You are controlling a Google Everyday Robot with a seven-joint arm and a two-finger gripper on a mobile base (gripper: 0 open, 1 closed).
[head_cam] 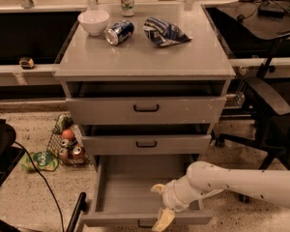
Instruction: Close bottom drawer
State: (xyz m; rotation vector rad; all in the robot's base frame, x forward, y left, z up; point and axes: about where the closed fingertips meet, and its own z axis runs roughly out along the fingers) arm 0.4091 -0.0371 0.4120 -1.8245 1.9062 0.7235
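The bottom drawer [130,192] of the grey cabinet is pulled far out; its flat grey box looks empty. Its front panel [111,220] runs along the frame's lower edge, with the small black handle [145,224] partly cut off. My white arm reaches in from the right. My gripper [162,204] with cream-coloured fingers [163,219] hangs over the drawer's front right part, just behind and above the front panel, to the right of the handle. One finger points down past the panel's top edge.
The middle drawer [146,144] and top drawer [146,109] are slightly open. A white bowl [93,21], two cans and a chip bag [164,32] lie on the cabinet top. A wire basket [65,146] stands left on the floor, an office chair [270,110] right.
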